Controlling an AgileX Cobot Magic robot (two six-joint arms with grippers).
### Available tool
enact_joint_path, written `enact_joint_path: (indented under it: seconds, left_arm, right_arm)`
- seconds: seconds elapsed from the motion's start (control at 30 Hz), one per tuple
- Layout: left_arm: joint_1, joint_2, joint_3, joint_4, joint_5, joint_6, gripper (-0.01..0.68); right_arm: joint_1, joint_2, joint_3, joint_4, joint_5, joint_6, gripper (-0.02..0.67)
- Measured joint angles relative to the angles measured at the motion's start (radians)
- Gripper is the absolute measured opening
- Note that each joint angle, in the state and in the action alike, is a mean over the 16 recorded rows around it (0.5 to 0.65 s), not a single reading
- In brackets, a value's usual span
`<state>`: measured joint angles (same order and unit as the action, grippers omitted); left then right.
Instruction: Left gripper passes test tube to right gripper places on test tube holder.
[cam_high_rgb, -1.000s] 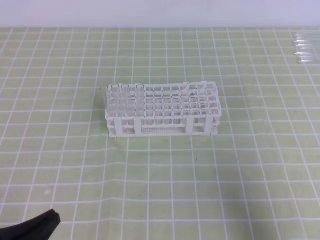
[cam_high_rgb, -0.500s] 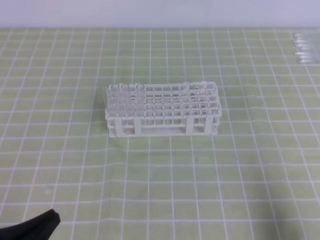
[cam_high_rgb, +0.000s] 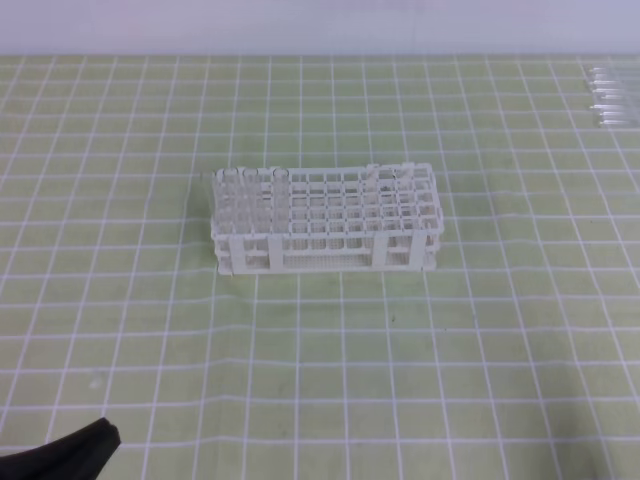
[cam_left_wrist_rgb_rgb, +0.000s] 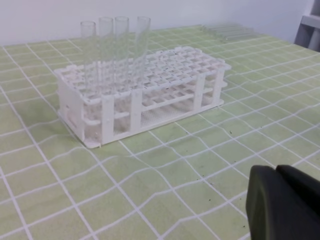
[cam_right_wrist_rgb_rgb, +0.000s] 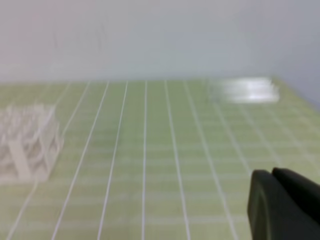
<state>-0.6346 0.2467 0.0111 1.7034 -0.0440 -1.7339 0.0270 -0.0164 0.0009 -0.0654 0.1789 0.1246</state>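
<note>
No readable writing or labels in any view.

Left gripper (cam_left_wrist_rgb_rgb: 282, 202): bottom right corner of its wrist view, jaws clenched together, nothing between them. In the exterior high view only a black bit of the arm shows at the bottom left corner, well apart from the rack.

Green grid mat (cam_high_rgb: 330, 350) covers the table; wide bare mat in front of the rack and on both sides of it.

Test tube holder (cam_high_rgb: 325, 222): mid-mat, white, long axis running left-right in the high view, long side facing the cam. Tubes in rack (cam_left_wrist_rgb_rgb: 114, 50) stand upright at its left end, four counted in the left wrist view, open rims up.

Loose test tubes (cam_high_rgb: 608, 95): lying flat, far right near the mat's back edge and the frame edge, side by side, long axes roughly left-right. Well apart from rack and both grippers. Count unclear, blurred.

Right gripper (cam_right_wrist_rgb_rgb: 285, 200): bottom right of its own view, jaws shut tight, empty. Not seen in the high view.
</note>
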Motion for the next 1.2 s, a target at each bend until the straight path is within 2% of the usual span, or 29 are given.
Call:
enact_joint_path:
  seconds: [0.37,0.93,1.1,1.2]
  left_arm:
    - [0.000,0.000,0.000,0.000,0.000,0.000,-0.002]
    - [0.002,-0.004,0.003,0.010,0.024,0.002,-0.002]
    - [0.024,-0.023,0.001,0.021,0.052,-0.018,-0.002]
    - [0.063,-0.047,0.002,0.028,0.068,-0.038,-0.002]
  right_arm:
    - [0.000,0.000,0.000,0.207,0.100,-0.235,-0.016]
    - [0.000,0.000,0.000,0.213,0.103,-0.246,-0.016]
    - [0.000,0.000,0.000,0.213,0.103,-0.246,-0.016]
    - [0.000,0.000,0.000,0.213,0.103,-0.246,-0.016]
